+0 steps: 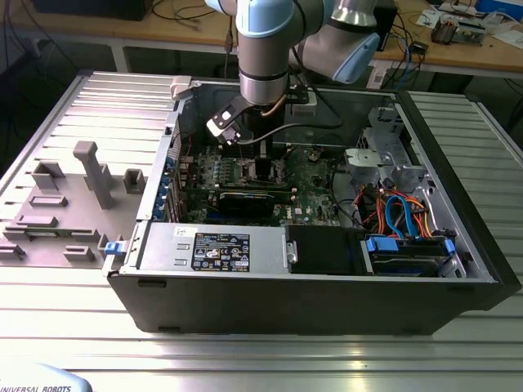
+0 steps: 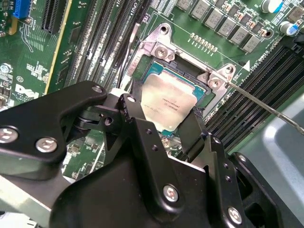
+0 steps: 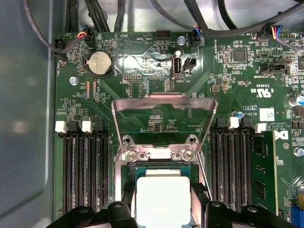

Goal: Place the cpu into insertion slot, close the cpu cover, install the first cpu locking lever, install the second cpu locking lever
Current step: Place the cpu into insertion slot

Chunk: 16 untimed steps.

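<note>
Arm point(image 1: 263, 49) vertical, claw point(image 2: 161, 115) down over cpu point(image 3: 161, 197)

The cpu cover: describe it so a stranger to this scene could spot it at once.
On the green motherboard, look between the black memory slots. The cpu cover is the thin silver frame swung open beside the cpu; only it has a see-through centre cut-out.

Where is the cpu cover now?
In the first wrist view, the cpu cover stands swung open off the insertion slot, hinged at its rim, apart from the cpu.
</note>
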Each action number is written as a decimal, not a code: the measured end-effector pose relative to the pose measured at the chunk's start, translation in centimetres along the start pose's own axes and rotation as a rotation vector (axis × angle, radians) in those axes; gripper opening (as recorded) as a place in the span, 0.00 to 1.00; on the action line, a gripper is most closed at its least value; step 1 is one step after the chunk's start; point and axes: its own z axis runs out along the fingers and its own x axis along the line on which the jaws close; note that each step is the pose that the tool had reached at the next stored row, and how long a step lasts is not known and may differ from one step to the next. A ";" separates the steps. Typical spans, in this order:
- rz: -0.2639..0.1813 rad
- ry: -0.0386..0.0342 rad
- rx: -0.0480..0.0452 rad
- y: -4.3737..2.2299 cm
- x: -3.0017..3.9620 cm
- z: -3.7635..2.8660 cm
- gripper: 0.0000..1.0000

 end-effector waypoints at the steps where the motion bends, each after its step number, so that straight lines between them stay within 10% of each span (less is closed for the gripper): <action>1: 0.000 -0.0002 0.0001 0.00 0.00 0.00 0.54; 16: 0.010 -0.0011 -0.0002 0.04 0.01 -0.44 0.54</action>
